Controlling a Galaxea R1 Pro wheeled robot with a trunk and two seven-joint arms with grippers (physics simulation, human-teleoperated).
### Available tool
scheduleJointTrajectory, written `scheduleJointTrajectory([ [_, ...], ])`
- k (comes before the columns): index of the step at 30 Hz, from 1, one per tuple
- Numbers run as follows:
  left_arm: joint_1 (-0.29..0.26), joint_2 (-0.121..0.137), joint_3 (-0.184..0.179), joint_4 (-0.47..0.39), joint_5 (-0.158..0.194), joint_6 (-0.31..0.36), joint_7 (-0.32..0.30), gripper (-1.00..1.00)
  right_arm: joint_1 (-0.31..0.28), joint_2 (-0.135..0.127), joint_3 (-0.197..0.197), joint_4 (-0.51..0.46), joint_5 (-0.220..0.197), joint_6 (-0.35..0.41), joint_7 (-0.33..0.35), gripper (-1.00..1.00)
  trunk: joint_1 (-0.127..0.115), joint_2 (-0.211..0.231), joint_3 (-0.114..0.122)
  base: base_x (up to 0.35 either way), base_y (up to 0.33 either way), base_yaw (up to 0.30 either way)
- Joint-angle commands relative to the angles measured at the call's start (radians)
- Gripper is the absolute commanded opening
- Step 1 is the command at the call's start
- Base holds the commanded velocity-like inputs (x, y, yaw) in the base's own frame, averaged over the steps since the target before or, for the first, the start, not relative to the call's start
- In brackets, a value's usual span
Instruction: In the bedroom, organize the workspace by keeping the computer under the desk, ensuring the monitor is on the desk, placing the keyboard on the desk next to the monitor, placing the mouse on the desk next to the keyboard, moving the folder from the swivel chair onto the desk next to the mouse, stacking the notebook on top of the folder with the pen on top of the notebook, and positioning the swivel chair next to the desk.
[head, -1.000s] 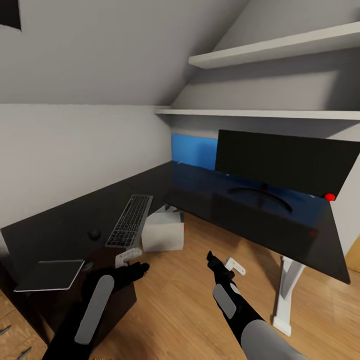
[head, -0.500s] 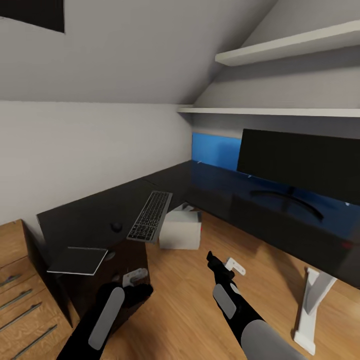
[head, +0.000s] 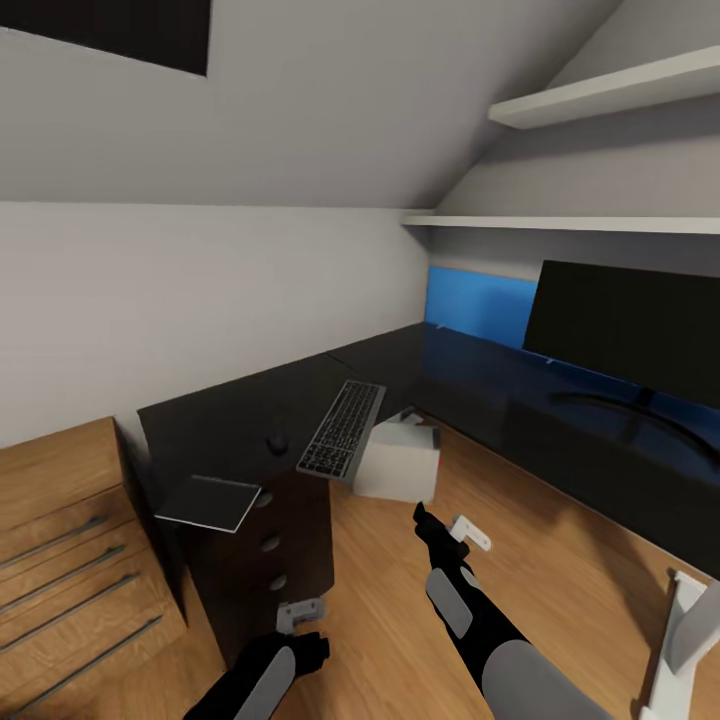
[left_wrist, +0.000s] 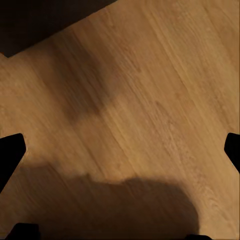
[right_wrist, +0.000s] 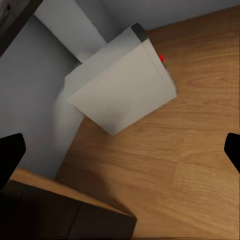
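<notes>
A black L-shaped desk runs along two walls. On it lie a grey keyboard, a small dark mouse beside the keyboard, and a thin grey flat item overhanging the desk's near corner; I cannot tell if it is the folder or the notebook. The dark monitor stands on the desk's right wing. The white computer sits tilted on the floor under the desk. My left gripper hangs open, low over the floor. My right gripper is open, facing the computer.
A wooden chest of drawers stands at the left against the desk's end. The desk's black drawer pedestal is just ahead of my left arm. A white desk leg stands at the right. Two wall shelves hang above the monitor.
The camera has swung left, so the desk and monitor sit further right in the picture and the wooden chest has come in. My left arm has dropped lower in view.
</notes>
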Motion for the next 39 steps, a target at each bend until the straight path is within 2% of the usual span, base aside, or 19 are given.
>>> scheduleJointTrajectory([
  [1, -0.001, 0.001, -0.013, 0.007, 0.009, -0.01, 0.01, 1.0, -0.001, 0.0, 0.004, 0.0, -0.006, -0.005, -0.006, 1.0, 0.0, -0.001, -0.001, 0.0, 0.0, 0.202],
  [8, -0.001, 0.003, -0.029, 0.018, 0.007, -0.027, 0.01, 1.0, 0.0, 0.0, 0.004, -0.001, -0.006, -0.006, -0.005, 1.0, 0.0, -0.001, -0.001, 0.0, 0.0, 0.065],
  [24, -0.001, 0.004, -0.029, 0.019, 0.007, -0.029, 0.01, 1.0, 0.0, 0.0, 0.004, -0.003, -0.006, -0.006, -0.005, 1.0, 0.0, -0.001, -0.001, 0.0, -0.003, 0.002],
  [30, -0.001, 0.004, -0.029, 0.019, 0.007, -0.029, 0.01, 1.0, 0.0, 0.0, 0.004, -0.003, -0.006, -0.006, -0.005, 1.0, 0.0, -0.001, -0.001, -0.04, -0.209, 0.007],
  [39, -0.001, 0.004, -0.028, 0.019, 0.007, -0.029, 0.01, 1.0, 0.0, 0.0, 0.004, -0.003, -0.005, -0.006, -0.005, 1.0, 0.0, -0.001, -0.001, -0.015, -0.095, 0.185],
])
